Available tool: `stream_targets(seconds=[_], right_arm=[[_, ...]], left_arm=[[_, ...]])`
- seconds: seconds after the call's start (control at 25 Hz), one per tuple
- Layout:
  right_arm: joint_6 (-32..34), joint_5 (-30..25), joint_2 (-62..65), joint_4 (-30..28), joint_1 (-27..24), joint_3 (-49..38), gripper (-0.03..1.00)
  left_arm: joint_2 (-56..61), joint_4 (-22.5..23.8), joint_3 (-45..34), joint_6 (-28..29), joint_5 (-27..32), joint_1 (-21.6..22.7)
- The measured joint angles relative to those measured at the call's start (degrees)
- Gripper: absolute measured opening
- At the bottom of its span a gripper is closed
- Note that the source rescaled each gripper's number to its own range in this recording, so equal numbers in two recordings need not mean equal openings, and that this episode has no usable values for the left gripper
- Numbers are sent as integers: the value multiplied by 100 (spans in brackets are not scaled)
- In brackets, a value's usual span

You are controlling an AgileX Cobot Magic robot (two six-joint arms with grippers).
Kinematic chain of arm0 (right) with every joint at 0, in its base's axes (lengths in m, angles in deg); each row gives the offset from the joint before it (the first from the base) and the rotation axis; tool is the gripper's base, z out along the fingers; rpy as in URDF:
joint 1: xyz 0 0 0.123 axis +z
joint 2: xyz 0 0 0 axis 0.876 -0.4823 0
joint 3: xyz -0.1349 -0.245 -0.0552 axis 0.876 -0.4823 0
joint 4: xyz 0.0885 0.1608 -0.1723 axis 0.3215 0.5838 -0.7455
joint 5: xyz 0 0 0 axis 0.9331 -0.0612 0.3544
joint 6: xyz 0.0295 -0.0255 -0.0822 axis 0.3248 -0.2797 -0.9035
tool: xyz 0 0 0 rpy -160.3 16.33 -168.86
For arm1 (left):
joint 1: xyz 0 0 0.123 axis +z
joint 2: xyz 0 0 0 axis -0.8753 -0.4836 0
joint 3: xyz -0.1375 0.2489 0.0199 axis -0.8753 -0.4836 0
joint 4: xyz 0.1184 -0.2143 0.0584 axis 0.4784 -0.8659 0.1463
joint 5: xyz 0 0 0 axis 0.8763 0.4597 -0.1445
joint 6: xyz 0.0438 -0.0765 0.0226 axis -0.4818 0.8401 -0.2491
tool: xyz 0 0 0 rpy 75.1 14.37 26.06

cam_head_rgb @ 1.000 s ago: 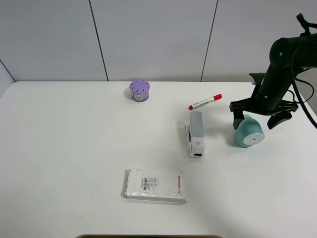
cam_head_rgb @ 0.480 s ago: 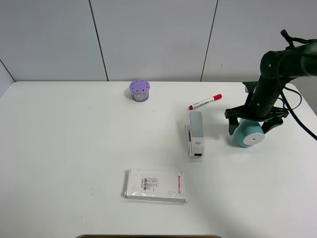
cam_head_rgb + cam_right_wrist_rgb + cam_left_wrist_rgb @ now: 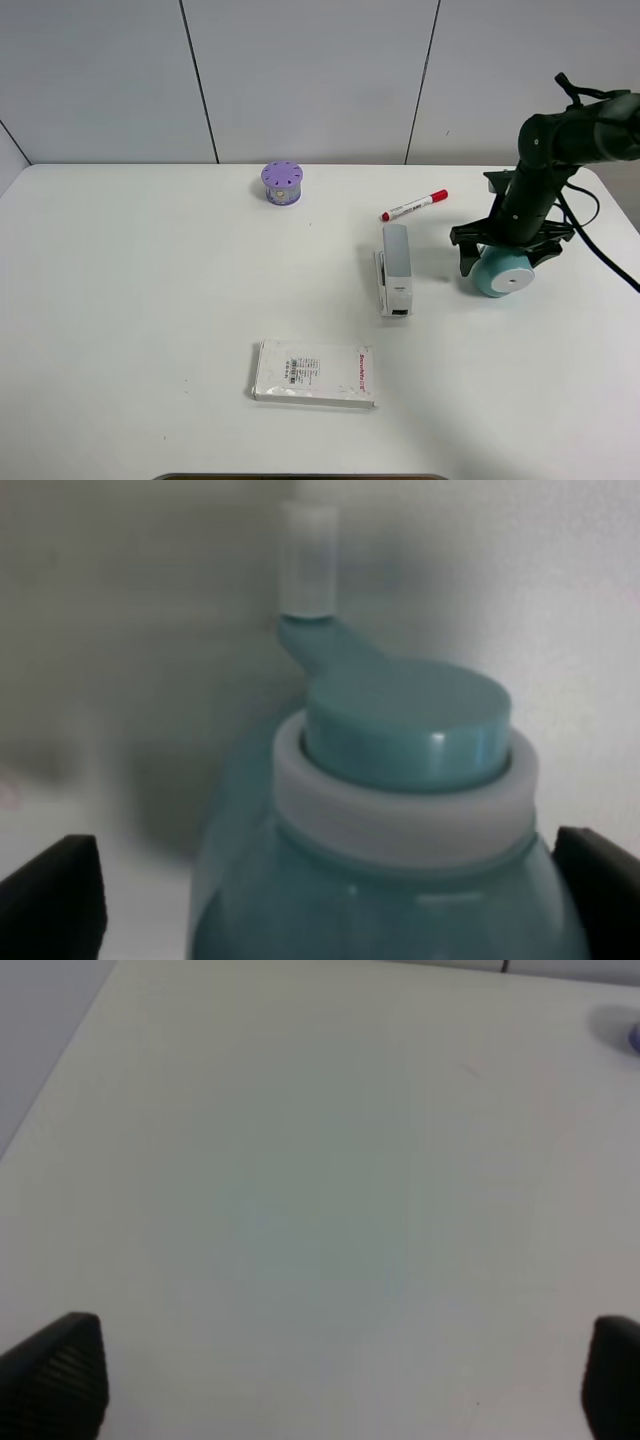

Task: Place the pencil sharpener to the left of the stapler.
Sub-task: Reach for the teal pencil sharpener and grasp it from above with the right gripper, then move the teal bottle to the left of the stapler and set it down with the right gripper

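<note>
The teal pencil sharpener (image 3: 502, 273) lies on its side right of the stapler, white round face toward the camera. Up close its teal body (image 3: 400, 810), white ring and crank knob fill the right wrist view. My right gripper (image 3: 503, 253) hangs over it, open, one finger on either side of the body; the fingertips (image 3: 50, 895) show at both lower corners of the wrist view, apart from the body. The light-grey stapler (image 3: 395, 270) lies lengthwise in the middle of the table. My left gripper (image 3: 330, 1380) is open over bare table and out of the high view.
A red-capped marker (image 3: 413, 206) lies just behind the stapler. A purple round container (image 3: 282, 183) stands at the back. A flat white box (image 3: 314, 373) lies near the front. The white table (image 3: 150, 300) stretches left of the stapler.
My right gripper has moved left and down, from above and behind the sharpener to straddling it. The sharpener has stayed almost in place.
</note>
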Motion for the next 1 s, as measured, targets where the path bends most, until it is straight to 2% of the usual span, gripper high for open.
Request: stream_targets(seconds=[0.28, 0.36, 1.0], right_arm=[[0, 0, -6, -79, 0, 0, 21], [-1, 0, -6, -105, 0, 0, 3], [-1, 0, -6, -100, 0, 0, 0]], left_arm=[[0, 0, 0, 0, 0, 0], [0, 0, 0, 0, 0, 0], [0, 0, 0, 0, 0, 0]])
